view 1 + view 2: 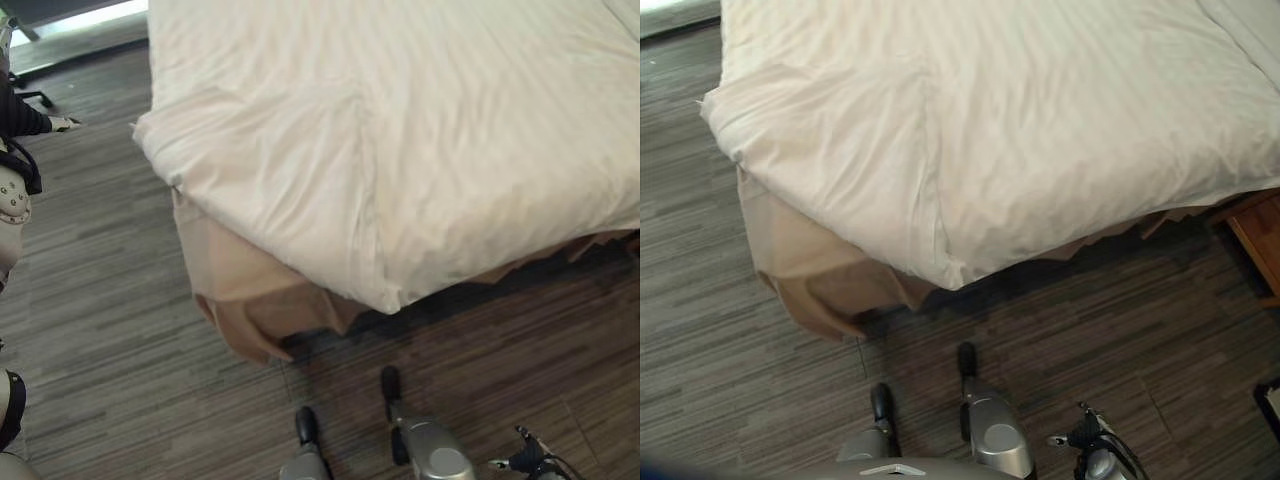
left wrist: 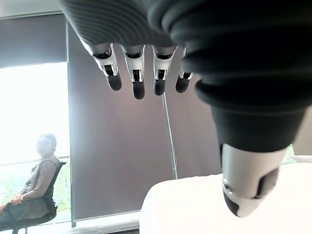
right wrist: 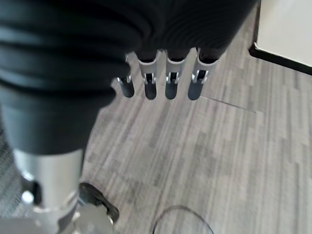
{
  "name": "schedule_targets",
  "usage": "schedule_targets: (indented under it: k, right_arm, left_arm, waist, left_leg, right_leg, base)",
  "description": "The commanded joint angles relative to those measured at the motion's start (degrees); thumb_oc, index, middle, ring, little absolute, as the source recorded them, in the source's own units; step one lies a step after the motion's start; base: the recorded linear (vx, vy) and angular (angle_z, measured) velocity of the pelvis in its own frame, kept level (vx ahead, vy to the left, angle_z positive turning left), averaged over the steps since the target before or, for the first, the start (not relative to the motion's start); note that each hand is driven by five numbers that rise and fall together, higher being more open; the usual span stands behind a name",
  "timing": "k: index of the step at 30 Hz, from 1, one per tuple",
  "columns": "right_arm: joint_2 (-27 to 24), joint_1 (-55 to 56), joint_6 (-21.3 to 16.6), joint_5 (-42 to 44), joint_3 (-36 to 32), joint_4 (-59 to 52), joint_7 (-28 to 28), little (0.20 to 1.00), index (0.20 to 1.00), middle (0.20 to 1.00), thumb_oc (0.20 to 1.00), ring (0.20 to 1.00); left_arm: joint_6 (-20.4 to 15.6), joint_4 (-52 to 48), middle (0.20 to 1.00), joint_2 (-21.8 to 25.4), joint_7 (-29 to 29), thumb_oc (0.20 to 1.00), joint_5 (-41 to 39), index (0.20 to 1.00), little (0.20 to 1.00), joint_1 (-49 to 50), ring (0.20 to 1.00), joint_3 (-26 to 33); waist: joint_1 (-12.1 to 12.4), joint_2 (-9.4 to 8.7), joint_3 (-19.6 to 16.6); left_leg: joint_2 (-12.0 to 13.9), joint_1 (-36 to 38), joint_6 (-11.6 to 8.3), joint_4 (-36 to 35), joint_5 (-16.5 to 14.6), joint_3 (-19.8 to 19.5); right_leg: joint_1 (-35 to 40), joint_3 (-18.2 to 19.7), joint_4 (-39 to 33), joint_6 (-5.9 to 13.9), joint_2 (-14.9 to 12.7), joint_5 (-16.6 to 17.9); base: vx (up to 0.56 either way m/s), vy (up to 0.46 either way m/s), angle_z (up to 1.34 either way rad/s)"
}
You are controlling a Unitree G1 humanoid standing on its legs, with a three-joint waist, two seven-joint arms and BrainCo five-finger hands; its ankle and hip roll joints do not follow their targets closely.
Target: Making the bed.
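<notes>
White duvet (image 1: 400,140) is lying spread over the bed, corner folded back off tan bed skirt (image 1: 245,290) w/ creases remaining. Left hand (image 2: 141,73) is held out level w/ fingers straight, holding nothing; right hand (image 3: 161,78) likewise but hanging over the floor (image 3: 219,156). Judging: left hand on the move; smoothing pending.
</notes>
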Motion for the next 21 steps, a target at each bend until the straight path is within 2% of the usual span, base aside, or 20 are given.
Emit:
schedule_targets:
  k: [1,6,8,13,17,21]
  right_arm:
    - [0.35,0.34,-0.6,2.67,1.92,-0.53,0.11,1.0,1.0,1.0,1.0,1.0]
    - [0.35,-0.32,-2.16,5.67,2.28,-3.43,0.09,1.0,1.0,1.0,1.0,1.0]
    - [0.67,-0.35,-3.06,6.58,2.69,-4.89,0.11,1.0,1.0,1.0,1.0,1.0]
    - [2.1,-0.35,-3.76,8.18,2.19,-4.98,-0.54,1.0,1.0,1.0,1.0,1.0]
    - [2.46,-0.66,-4.08,8.81,2.21,-4.81,-0.67,1.0,1.0,1.0,1.0,1.0]
    - [2.85,-0.83,-4.38,10.73,1.64,-5.47,-0.58,1.0,1.0,1.0,1.0,1.0]
  left_arm:
    - [1.39,2.53,1.0,3.35,3.21,1.0,1.67,1.0,1.0,-1.43,1.0,2.19]
    - [1.24,6.98,1.0,3.8,4.24,1.0,1.11,1.0,1.0,-7.99,1.0,-2.8]
    - [0.94,10.39,1.0,3.63,4.23,1.0,0.69,1.0,1.0,-13.03,1.0,-7.36]
    - [1.47,6.43,1.0,3.84,5.13,1.0,2.67,1.0,1.0,-18.46,1.0,-10.89]
    - [1.51,4.56,1.0,4.29,6.77,1.0,2.32,1.0,1.0,-19.48,1.0,-10.44]
    - [0.21,4.01,1.0,3.82,8.39,1.0,-3.42,1.0,1.0,-17.79,1.0,-5.69]
  waist:
    - [-0.44,-1.36,-2.33]
    - [-1.5,-1.4,-0.66]
    - [-1.84,-1.41,0.01]
    - [-2.33,-0.86,0.23]
    - [-2.63,-1.02,0.34]
    - [-3.55,-1.47,1.32]
  left_leg:
    - [2.63,-1.19,-0.45,0.38,2.43,1.28]
    - [3.54,-3.17,-0.7,0.38,2.95,2.46]
    - [3.97,-4.63,-0.89,0.38,3.12,3.05]
    - [5.1,-9.78,-1.54,0.38,3.85,3.62]
    - [5.73,-11.1,-1.79,0.38,4.15,4.35]
    - [7.02,-11.59,-2.24,0.38,4.53,6.49]
  right_leg:
    - [3.15,1.2,1.09,6.0,-2.75,-9.61]
    - [-0.15,2.33,1.4,6.17,-2.14,-8.47]
    - [-2.05,2.78,1.53,6.34,-1.71,-7.96]
    - [-6.93,2.34,1.37,6.77,-1.82,-6.95]
    - [-9.13,3.08,1.59,6.77,-1.65,-6.37]
    - [-11.4,5.18,1.6,6.66,-0.81,-5.6]
  base:
    - [0.05,-0.038,-0.17]
    - [-0.01,-0.021,-0.18]
    - [-0.01,-0.019,-0.18]
    - [0.0,-0.045,-0.05]
    - [0.02,-0.025,-0.11]
    - [0.02,0.001,-0.2]
